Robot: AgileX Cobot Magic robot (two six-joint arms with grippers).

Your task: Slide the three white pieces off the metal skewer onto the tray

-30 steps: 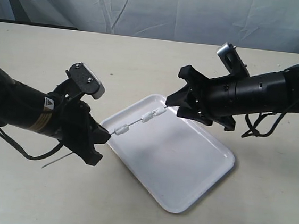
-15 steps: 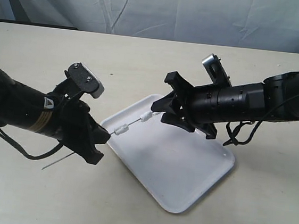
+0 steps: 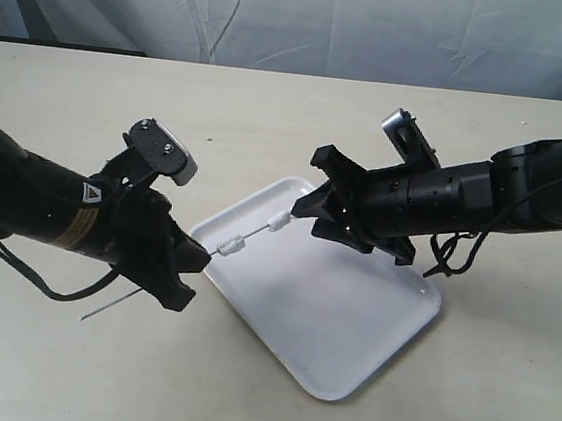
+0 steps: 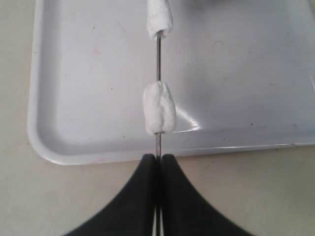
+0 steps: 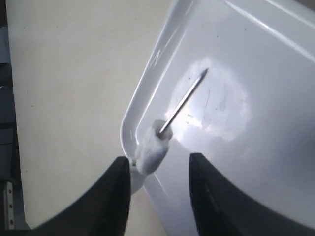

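Observation:
My left gripper is shut on the metal skewer and holds it slanting up over the tray's near-left corner. In the left wrist view the jaws pinch the skewer just below one white piece; a second white piece sits farther along. I can make out three white pieces. My right gripper is open at the skewer's far end. Its wrist view shows the outer white piece between the open fingers, nearer that finger, with the bare skewer tip over the tray.
The skewer's back end sticks out behind the left gripper, low over the beige table. A wrinkled pale cloth hangs behind the table. The tray's right part lies under the right arm.
The right gripper has moved left along the skewer, from beyond its tip to around the outer white piece. The left gripper and skewer have stayed put.

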